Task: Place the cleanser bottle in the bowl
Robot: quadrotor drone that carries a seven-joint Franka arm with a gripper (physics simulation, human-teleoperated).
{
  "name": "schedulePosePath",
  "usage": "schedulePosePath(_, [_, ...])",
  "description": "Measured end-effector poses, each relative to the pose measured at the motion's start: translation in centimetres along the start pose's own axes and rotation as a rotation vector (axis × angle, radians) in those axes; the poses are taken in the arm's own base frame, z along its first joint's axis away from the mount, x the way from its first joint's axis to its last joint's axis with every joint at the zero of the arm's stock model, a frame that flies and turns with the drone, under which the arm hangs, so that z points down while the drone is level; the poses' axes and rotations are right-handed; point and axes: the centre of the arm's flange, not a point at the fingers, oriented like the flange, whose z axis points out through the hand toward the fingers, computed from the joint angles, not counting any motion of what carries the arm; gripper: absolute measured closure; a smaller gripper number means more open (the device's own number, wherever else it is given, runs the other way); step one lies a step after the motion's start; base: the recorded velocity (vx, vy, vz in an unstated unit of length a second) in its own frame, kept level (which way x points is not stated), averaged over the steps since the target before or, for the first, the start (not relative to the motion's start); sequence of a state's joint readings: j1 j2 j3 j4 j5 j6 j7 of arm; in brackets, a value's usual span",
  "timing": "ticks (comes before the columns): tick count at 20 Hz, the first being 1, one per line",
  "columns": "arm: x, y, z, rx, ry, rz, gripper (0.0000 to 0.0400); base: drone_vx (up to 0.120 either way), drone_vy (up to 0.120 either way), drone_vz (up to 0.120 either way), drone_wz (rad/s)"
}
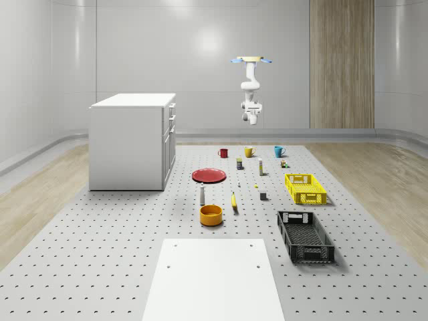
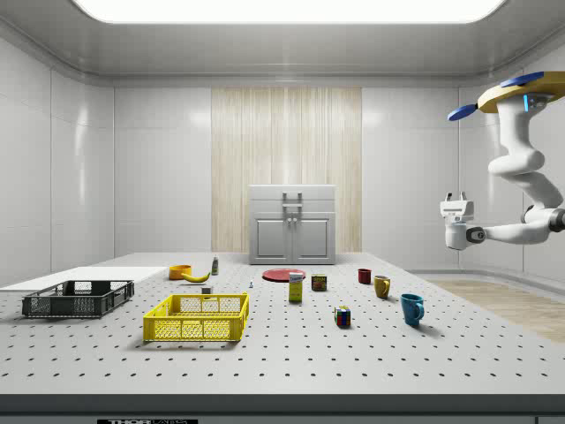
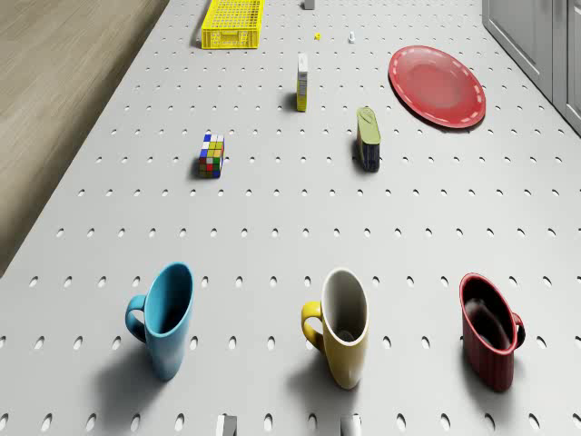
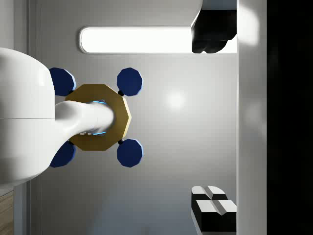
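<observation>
The cleanser bottle (image 1: 202, 195) is a small white bottle standing upright on the perforated table, just behind the orange bowl (image 1: 210, 214). From the side, the bottle (image 2: 214, 265) is next to the bowl (image 2: 180, 272). The drone (image 1: 251, 60) hovers high over the far end of the table, above the row of mugs, far from both. Its arm hangs below, and the gripper (image 2: 455, 198) points upward, open and empty. In the wrist view the gripper (image 4: 215, 122) faces the drone's underside (image 4: 98, 117) and the ceiling, its fingers (image 4: 212, 210) wide apart.
Below the drone stand a blue mug (image 3: 168, 318), a yellow mug (image 3: 343, 325) and a red mug (image 3: 488, 341). Further on are a Rubik's cube (image 3: 211, 155), a can (image 3: 369, 138), a red plate (image 1: 209, 175), a banana (image 1: 234, 200), a yellow crate (image 1: 305, 188), a black crate (image 1: 305, 235) and a white cabinet (image 1: 134, 140).
</observation>
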State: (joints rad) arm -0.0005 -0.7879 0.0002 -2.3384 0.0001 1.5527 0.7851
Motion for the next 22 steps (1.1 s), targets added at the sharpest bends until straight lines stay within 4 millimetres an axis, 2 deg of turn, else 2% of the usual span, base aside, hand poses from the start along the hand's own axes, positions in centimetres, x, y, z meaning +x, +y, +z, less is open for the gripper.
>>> schedulePosePath(4, [-0.2, 0.3, -3.0, 0.002, 0.002, 0.0, 0.0, 0.0, -0.03, 0.0, 0.0])
schedulePosePath(11, [-0.1, 0.1, -7.1, 0.006, 0.006, 0.0, 0.0, 0.12, -0.12, 0.0, 0.0])
schedulePosePath(16, [0.0, 0.0, -8.5, 0.009, 0.009, 0.0, 0.0, 0.12, -0.12, 0.0, 0.0])
schedulePosePath(22, [0.0, 0.0, -9.1, 0.012, 0.012, 0.0, 0.0, 0.12, -0.12, 0.0, 0.0])
